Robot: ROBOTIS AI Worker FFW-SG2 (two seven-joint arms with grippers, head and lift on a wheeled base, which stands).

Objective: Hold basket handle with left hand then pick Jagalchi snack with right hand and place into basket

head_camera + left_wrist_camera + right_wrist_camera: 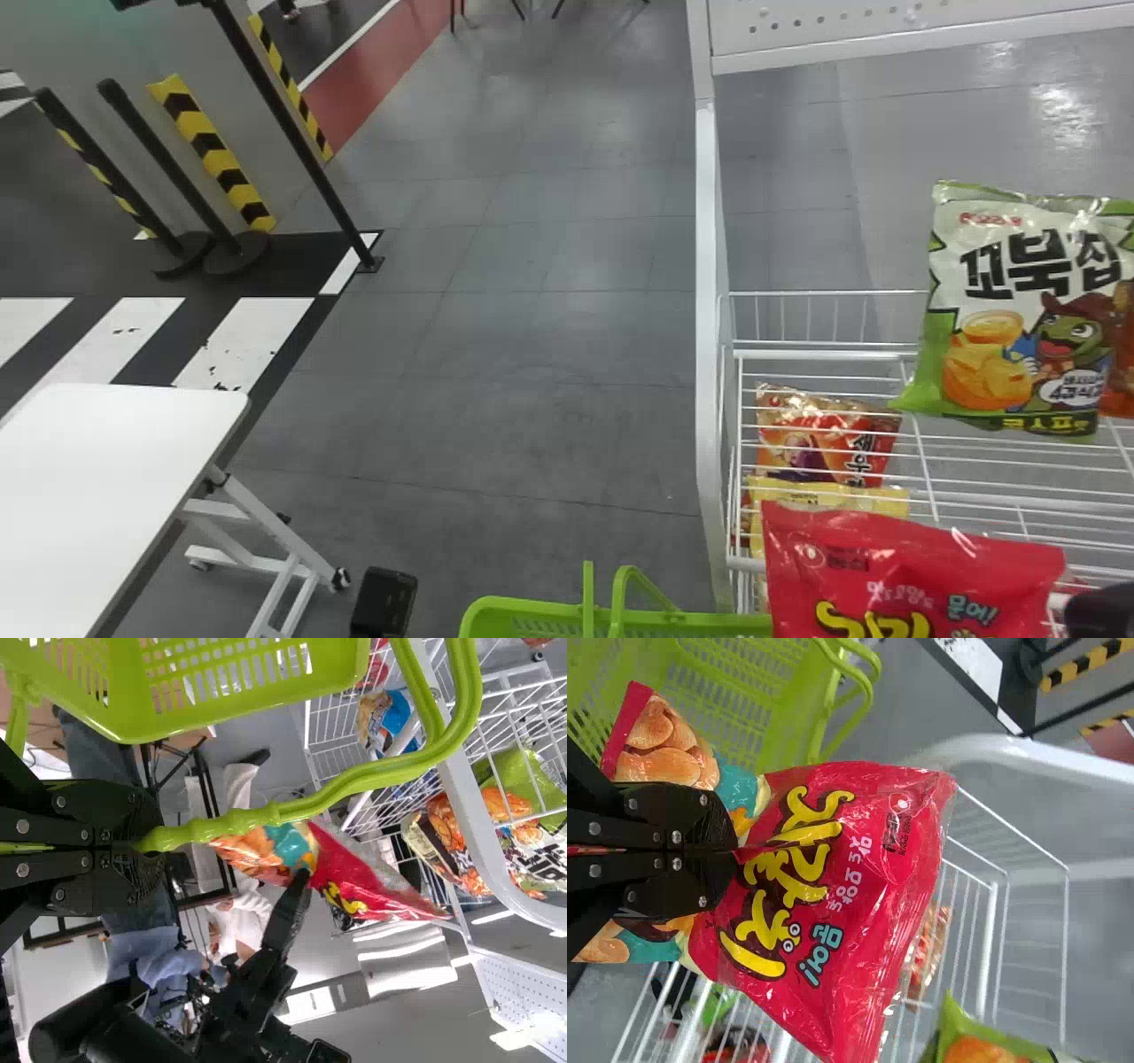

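Jagalchi snack [912, 567], pinched tight in right gripper [733, 850].
Held above near part of white wire rack [824, 354], right of green basket [532, 610]; left gripper [142, 843] clamped around basket handle [257, 818].

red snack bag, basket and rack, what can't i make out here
- Red snack bag, lower part: head view, cut off by the bottom edge.
- Its gripped part: right wrist view, covered by the right pincer.
- Basket, lower part: head view, bottom edge.
- Handle, gripped stretch: left wrist view, inside the left pincer.
- Yellow pack on the rack: head view, partly behind red bag and wires.
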